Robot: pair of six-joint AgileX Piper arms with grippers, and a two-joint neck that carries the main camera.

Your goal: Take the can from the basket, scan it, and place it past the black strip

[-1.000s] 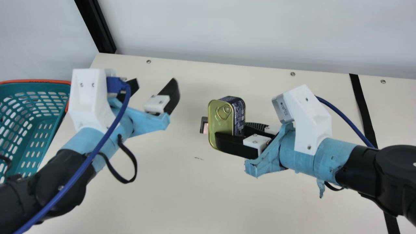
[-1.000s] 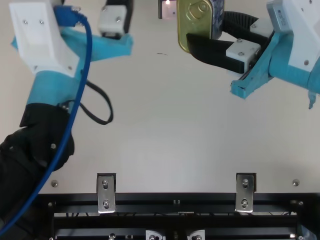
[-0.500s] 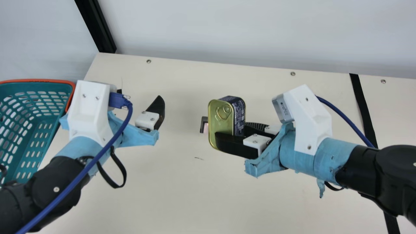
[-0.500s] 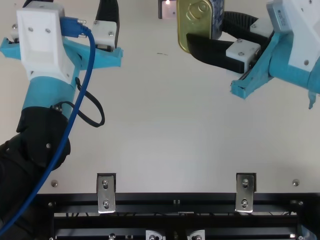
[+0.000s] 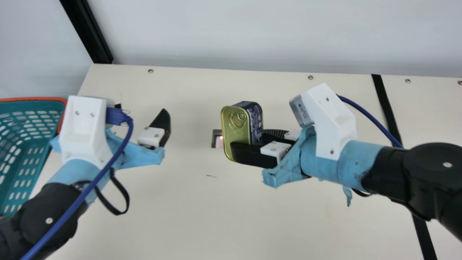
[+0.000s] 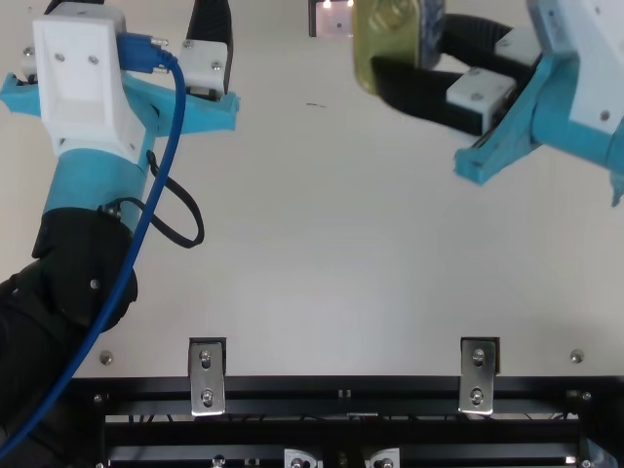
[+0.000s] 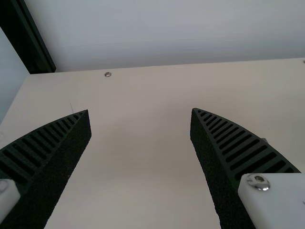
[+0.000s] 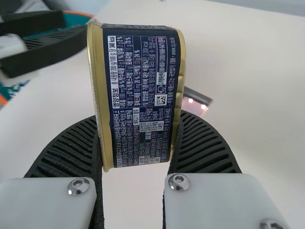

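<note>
The gold-and-navy can (image 5: 236, 126) is upright in my right gripper (image 5: 249, 140), which is shut on its sides above the table, just right of the small scanner window (image 5: 217, 142). In the right wrist view the can's printed side (image 8: 143, 95) faces the camera between the pads of the right gripper (image 8: 138, 119); the lit scanner (image 8: 196, 102) lies beyond it. My left gripper (image 5: 140, 108) stands open and holds nothing, between basket and scanner; in its wrist view the left gripper (image 7: 140, 113) has bare table between its fingers. A black strip (image 5: 385, 103) runs down the table behind the right wrist.
The teal basket with its orange rim (image 5: 32, 99) stands at the far left, beside the left wrist. A pale wall and a black post (image 5: 88, 32) border the table's far edge. Metal brackets (image 6: 207, 375) sit along the near edge.
The main camera has turned. In the top view, my right gripper has shifted slightly right and away from the near edge with the can. The left gripper drew back toward the basket, then stopped.
</note>
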